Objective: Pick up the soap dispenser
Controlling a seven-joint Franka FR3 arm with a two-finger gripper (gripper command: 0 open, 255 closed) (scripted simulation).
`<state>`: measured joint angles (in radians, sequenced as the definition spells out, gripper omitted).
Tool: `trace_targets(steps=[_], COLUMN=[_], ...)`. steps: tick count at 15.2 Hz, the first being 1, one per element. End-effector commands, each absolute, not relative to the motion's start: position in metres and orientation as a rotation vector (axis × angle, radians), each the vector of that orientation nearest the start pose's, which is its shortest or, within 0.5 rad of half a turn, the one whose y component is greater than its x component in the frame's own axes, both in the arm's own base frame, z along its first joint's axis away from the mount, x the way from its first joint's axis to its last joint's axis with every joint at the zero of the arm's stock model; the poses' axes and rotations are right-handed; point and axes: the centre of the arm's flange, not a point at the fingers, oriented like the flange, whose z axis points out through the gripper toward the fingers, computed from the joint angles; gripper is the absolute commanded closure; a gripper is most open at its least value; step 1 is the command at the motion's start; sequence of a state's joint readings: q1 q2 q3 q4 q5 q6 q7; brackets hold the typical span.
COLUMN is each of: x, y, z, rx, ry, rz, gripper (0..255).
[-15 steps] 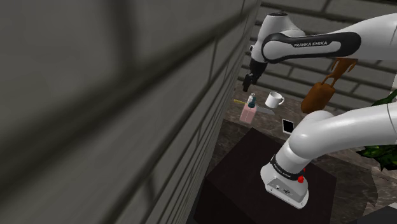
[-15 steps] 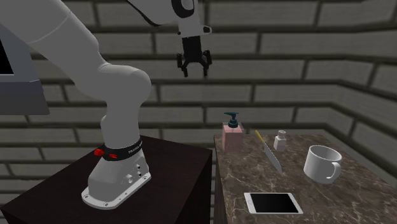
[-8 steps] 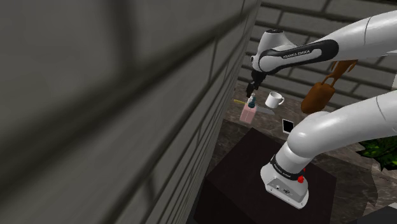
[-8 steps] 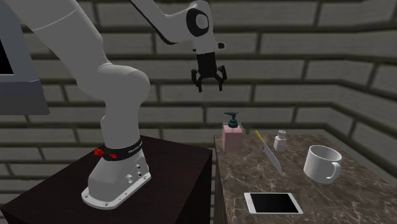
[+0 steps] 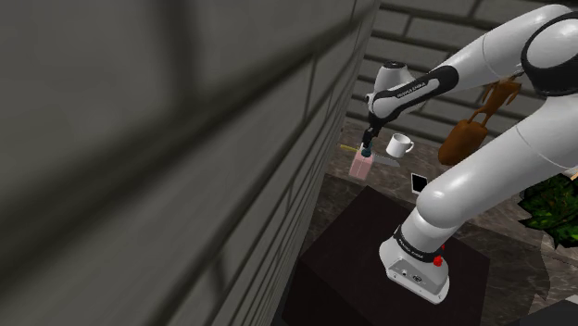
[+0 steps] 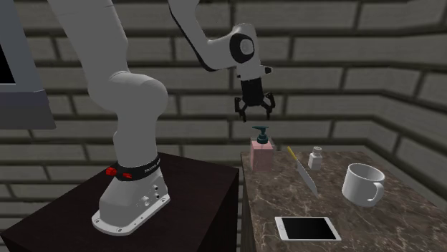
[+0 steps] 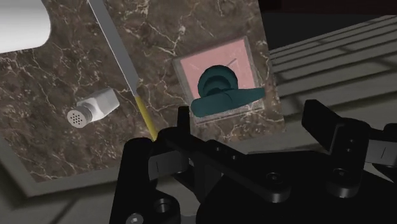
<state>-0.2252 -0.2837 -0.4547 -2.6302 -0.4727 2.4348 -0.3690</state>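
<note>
Over the marble table (image 6: 268, 197), the gripper (image 6: 256, 112) hangs, fingers apart, above the pink soap dispenser (image 6: 261, 156) at the corner by wall (image 6: 344, 93) and stand (image 6: 193, 186). I would centre it, then descend around the body. The wrist view shows the teal pump (image 7: 217, 86) nearer one finger (image 7: 183, 124); the second exterior view, the height gap.

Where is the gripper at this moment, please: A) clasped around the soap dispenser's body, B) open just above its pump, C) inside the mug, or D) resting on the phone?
B: the gripper hangs above the soap dispenser, its jaws apart and touching nothing.
</note>
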Motion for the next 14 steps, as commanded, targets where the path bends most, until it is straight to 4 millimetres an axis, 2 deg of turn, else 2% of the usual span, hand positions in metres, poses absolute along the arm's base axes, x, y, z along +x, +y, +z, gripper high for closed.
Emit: trace_targets(steps=[1, 8, 11, 12, 14], x=[0.331, 0.331, 0.331, 0.331, 0.331], y=[-0.281, -0.281, -0.281, -0.281, -0.281], z=[0.325, 0.288, 0.285, 0.285, 0.285], rx=[-3.363, -3.363, -3.363, -3.363, -3.363], ry=[-0.099, -0.099, -0.099, -0.099, -0.098], rz=[0.059, 0.059, 0.059, 0.059, 0.059], gripper=[0, 0, 0, 255, 255])
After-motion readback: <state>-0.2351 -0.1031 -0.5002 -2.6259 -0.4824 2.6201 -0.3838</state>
